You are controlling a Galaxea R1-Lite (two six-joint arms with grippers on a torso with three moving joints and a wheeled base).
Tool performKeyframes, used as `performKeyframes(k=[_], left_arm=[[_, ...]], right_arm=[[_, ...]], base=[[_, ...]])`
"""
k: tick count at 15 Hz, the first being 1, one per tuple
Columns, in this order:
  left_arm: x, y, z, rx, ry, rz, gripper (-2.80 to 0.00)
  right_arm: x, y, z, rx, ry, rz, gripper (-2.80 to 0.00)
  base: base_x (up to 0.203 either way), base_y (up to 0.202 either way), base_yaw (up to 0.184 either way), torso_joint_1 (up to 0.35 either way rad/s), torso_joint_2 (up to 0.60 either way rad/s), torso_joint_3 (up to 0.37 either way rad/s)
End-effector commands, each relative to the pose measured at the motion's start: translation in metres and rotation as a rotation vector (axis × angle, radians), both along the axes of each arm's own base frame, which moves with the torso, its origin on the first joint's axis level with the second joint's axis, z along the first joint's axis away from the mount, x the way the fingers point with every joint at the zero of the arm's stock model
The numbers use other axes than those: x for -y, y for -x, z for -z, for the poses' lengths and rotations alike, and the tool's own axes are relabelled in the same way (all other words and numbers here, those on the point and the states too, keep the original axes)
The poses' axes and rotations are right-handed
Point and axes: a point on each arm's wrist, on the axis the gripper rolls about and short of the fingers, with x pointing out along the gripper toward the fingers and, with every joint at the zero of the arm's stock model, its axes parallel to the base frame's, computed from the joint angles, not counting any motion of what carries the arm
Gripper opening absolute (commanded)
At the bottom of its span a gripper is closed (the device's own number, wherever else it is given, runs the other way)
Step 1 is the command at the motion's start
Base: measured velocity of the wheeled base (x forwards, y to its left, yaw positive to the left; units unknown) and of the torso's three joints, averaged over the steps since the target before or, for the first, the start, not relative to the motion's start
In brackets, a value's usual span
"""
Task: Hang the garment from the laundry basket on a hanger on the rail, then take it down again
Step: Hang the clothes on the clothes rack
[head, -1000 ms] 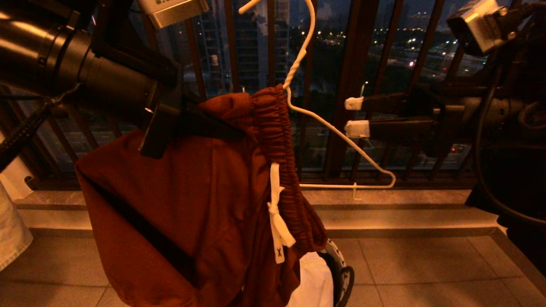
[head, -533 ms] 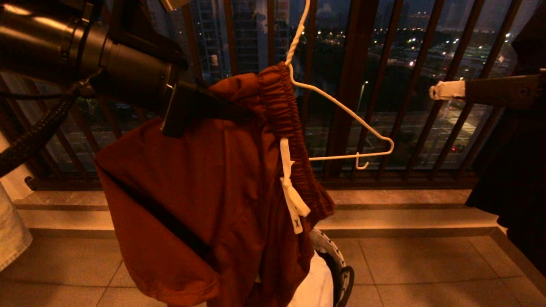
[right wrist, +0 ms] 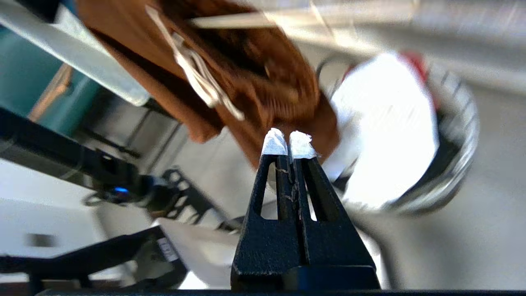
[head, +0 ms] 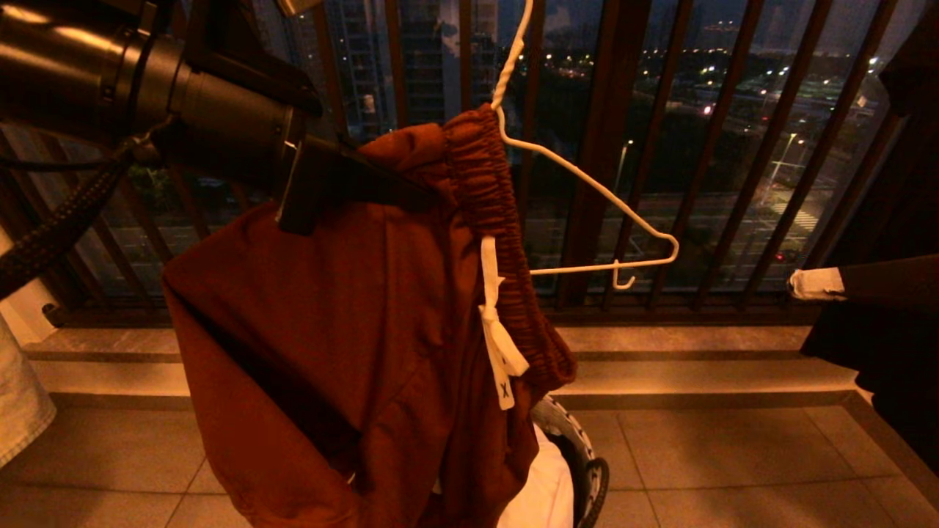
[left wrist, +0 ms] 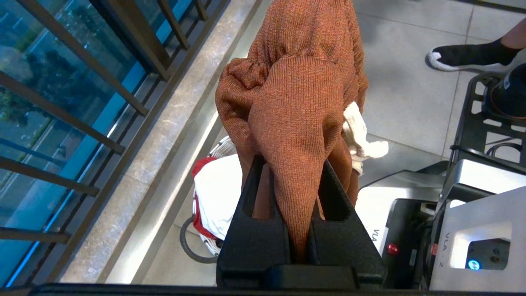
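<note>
The garment, rust-brown shorts with a white drawstring, hangs in mid-air over the laundry basket. My left gripper is shut on a fold of its fabric just below the waistband, also clear in the left wrist view. The white wire hanger has one shoulder inside the waistband, its other shoulder bare to the right. Its hook runs out of the top of the head view. The rail is out of view. My right gripper is shut and empty at the far right, apart from the hanger.
The dark brown barred railing stands behind, above a stone step. Pale denim hangs at the left edge and a black garment at the right. A person's foot is near my base.
My right gripper has shut, drawn back to the right away from the hanger and sunk. The left arm lifted the garment and hanger a little, then held still.
</note>
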Motion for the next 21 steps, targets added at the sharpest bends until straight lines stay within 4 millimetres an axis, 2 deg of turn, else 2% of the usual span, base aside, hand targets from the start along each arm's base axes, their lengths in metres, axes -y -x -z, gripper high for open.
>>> performKeyframes(k=[1, 3, 7, 12, 14, 21], left_arm=[[-0.002, 0.003, -0.003, 0.009, 0.004, 0.004, -2.8], [-0.003, 0.006, -0.005, 0.015, 0.009, 0.007, -2.8], [-0.006, 0.012, -0.009, 0.032, 0.017, 0.009, -2.8], [-0.007, 0.018, -0.012, 0.046, 0.022, 0.021, -2.8], [-0.006, 0.019, -0.013, 0.05, 0.023, 0.028, -2.8], [-0.002, 0.017, -0.016, 0.091, 0.048, 0.038, -2.8]], right_arm=[[-0.001, -0.008, 0.014, -0.083, -0.011, 0.002, -2.8], [-0.003, -0.019, 0.032, -0.163, -0.015, 0.009, -2.8], [-0.008, -0.044, 0.054, -0.245, -0.096, 0.043, -2.8], [-0.026, -0.073, 0.076, -0.328, -0.172, 0.021, -2.8], [-0.033, -0.078, 0.086, -0.359, -0.164, 0.001, -2.8], [-0.047, -0.09, 0.093, -0.398, -0.244, -0.007, -2.8]], base=[[0.0, 0.0, 0.0, 0.0, 0.0, 0.0], [0.0, 0.0, 0.0, 0.0, 0.0, 0.0], [0.0, 0.0, 0.0, 0.0, 0.0, 0.0], [0.0, 0.0, 0.0, 0.0, 0.0, 0.0], [0.0, 0.0, 0.0, 0.0, 0.0, 0.0], [0.0, 0.0, 0.0, 0.0, 0.0, 0.0]])
